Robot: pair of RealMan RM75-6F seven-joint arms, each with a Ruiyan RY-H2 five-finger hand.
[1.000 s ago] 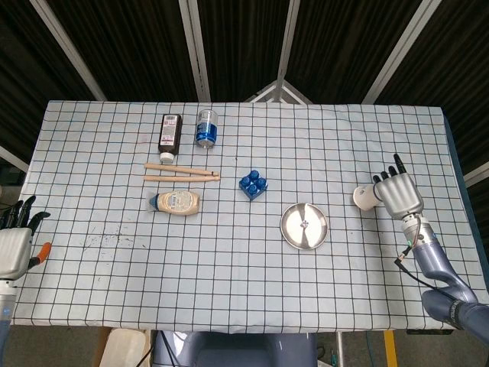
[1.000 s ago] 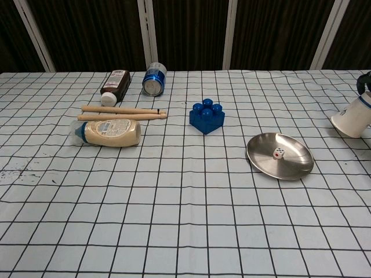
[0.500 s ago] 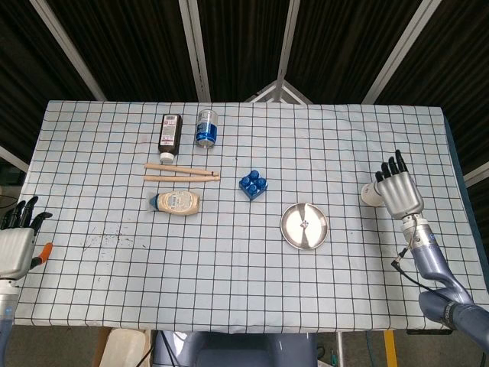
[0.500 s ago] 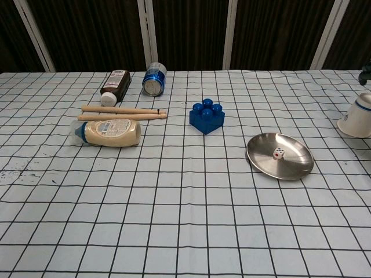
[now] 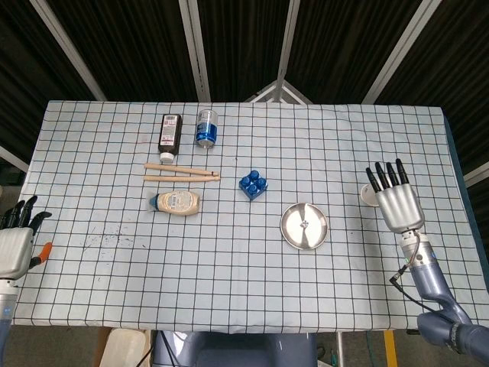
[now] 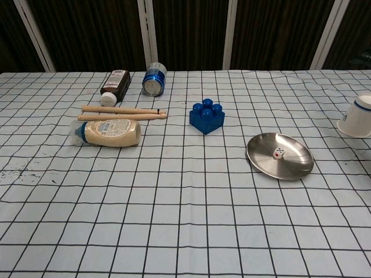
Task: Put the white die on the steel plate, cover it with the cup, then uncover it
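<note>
The white die (image 6: pixel 279 153) lies uncovered on the steel plate (image 6: pixel 293 164), also seen in the head view as the die (image 5: pixel 305 224) on the plate (image 5: pixel 294 233). The white cup (image 6: pixel 357 116) stands mouth down on the table at the far right, apart from the plate; in the head view only a sliver of the cup (image 5: pixel 367 193) shows behind my right hand (image 5: pixel 396 200). That hand hovers near it with fingers spread, holding nothing. My left hand (image 5: pixel 15 241) is at the table's left edge, fingers apart and empty.
A blue block (image 5: pixel 253 184) sits left of the plate. Further left lie a mayonnaise bottle (image 5: pixel 176 202), two wooden sticks (image 5: pixel 182 173), a dark bottle (image 5: pixel 169 133) and a blue can (image 5: pixel 206 127).
My right hand let go of the cup, which went from tilted to standing mouth down, and the hand rose a little with fingers spread. The left hand stayed put.
</note>
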